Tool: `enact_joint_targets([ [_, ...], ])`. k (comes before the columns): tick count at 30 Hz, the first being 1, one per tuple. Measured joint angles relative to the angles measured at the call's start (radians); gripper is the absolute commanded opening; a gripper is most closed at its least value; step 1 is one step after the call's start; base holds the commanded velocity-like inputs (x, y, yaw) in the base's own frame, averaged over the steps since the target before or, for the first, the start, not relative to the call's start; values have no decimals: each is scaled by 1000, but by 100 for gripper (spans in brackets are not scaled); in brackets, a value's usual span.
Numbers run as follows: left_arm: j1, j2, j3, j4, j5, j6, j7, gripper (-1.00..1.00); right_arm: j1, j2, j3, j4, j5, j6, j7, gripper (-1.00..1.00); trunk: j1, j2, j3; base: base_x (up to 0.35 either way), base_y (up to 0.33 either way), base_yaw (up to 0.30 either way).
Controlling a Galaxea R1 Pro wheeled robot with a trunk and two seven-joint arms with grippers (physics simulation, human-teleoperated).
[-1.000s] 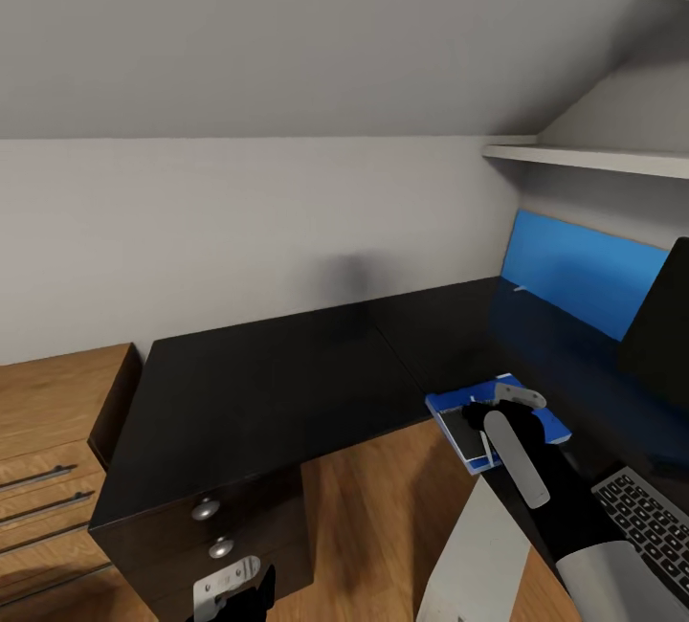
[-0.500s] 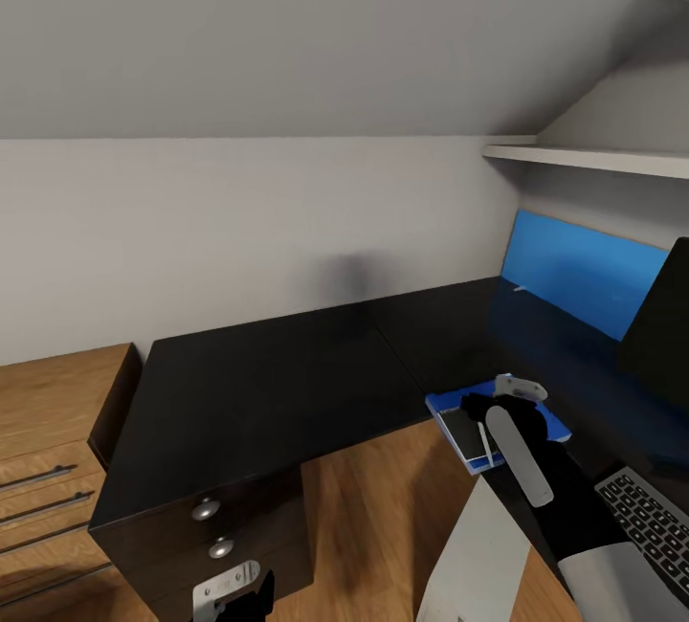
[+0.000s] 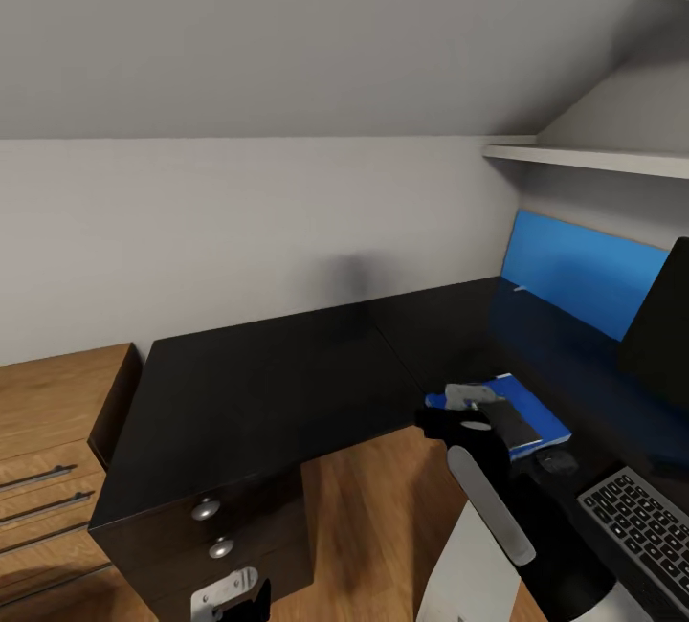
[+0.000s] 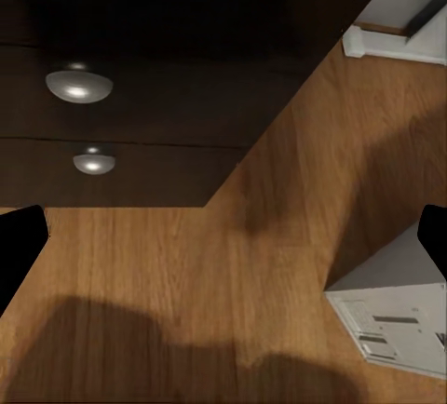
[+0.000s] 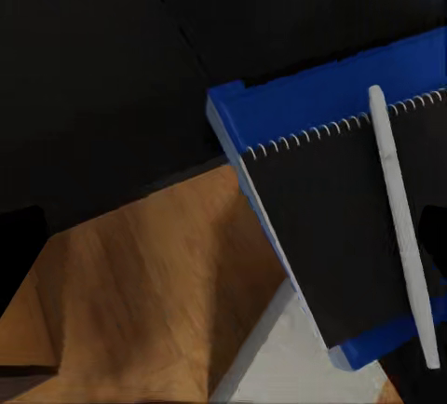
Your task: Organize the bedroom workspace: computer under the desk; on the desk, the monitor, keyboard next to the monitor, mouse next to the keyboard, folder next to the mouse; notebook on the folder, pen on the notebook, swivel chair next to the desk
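Head view: the blue folder [image 3: 532, 411] lies at the near edge of the black counter [image 3: 277, 392], partly hidden behind the right gripper [image 3: 457, 419], with the notebook [image 5: 349, 236] and pen [image 5: 400, 218] stacked on it. Mouse [image 3: 556, 459] and keyboard [image 3: 641, 531] lie to its right, the keyboard cut off. Right fingers spread, holding nothing; left gripper [image 4: 223, 246] fingers likewise apart over the floor [image 4: 205, 274] near the computer [image 4: 396, 306].

Right arm stretched forward, left arm hanging low

The right gripper [image 3: 457, 414], black with a white-striped forearm, reaches forward with its jaws parted and holding nothing. The left gripper [image 3: 230, 600] sits low at the head view's bottom edge, its dark fingertips [image 4: 19, 250] spread wide apart.
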Motion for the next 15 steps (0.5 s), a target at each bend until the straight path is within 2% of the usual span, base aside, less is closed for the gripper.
enact_joint_targets([
  [2, 0, 0, 0, 3, -1, 0, 0, 100, 1, 4, 40, -1, 1, -11, 0, 100, 0, 0, 0, 0, 0, 0],
  [3, 0, 0, 0, 5, -1, 0, 0, 100, 1, 7, 71, -2, 1, -18, 0, 100, 0, 0, 0, 0, 0, 0],
  [4, 0, 0, 0, 7, -2, 0, 0, 100, 2, 10, 119, -4, 0, -27, 1, 100, 0, 0, 0, 0, 0, 0],
  [11, 0, 1, 4, 10, -3, -1, 0, 100, 2, 17, 195, -5, 1, -45, 1, 100, 0, 0, 0, 0, 0, 0],
  [15, 0, 2, 9, 20, -3, 0, 1, 100, 2, 57, 262, -1, -3, -60, 4, 100, 0, 0, 0, 0, 0, 0],
])
